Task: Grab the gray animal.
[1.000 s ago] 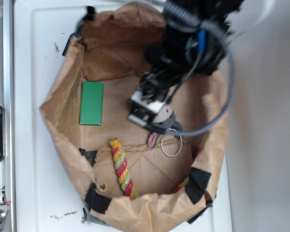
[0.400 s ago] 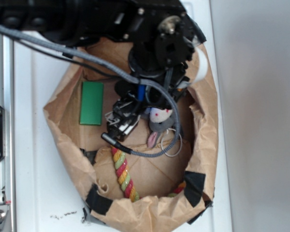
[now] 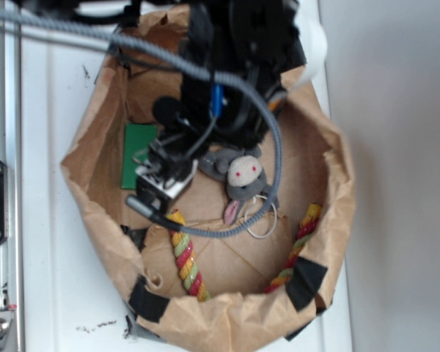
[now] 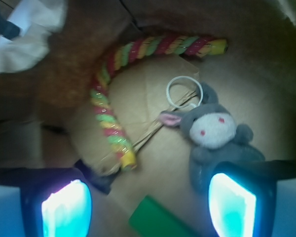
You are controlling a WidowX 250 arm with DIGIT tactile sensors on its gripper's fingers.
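Observation:
The gray animal (image 3: 238, 174) lies on the floor of the brown paper bag, pale face with red eyes up, one pink-lined ear and a white ring (image 3: 262, 221) toward the front. My gripper (image 3: 155, 185) hangs just left of it, beside the green block (image 3: 136, 150). In the wrist view the gray animal (image 4: 214, 134) lies by the right fingertip (image 4: 232, 206), outside the gap. The gripper (image 4: 148, 207) is open and holds nothing; the green block (image 4: 158, 221) and bag floor show between the pads.
The crumpled bag wall (image 3: 84, 194) rings the workspace. One red-yellow-green twisted rope (image 3: 185, 253) curves from the front left to the right wall. The arm and its gray cable (image 3: 271, 147) cross over the back of the bag.
The gripper has swung left, off the gray animal and toward the green block, leaving the toy uncovered. The bag's right side has spread, showing more of the rope's right end.

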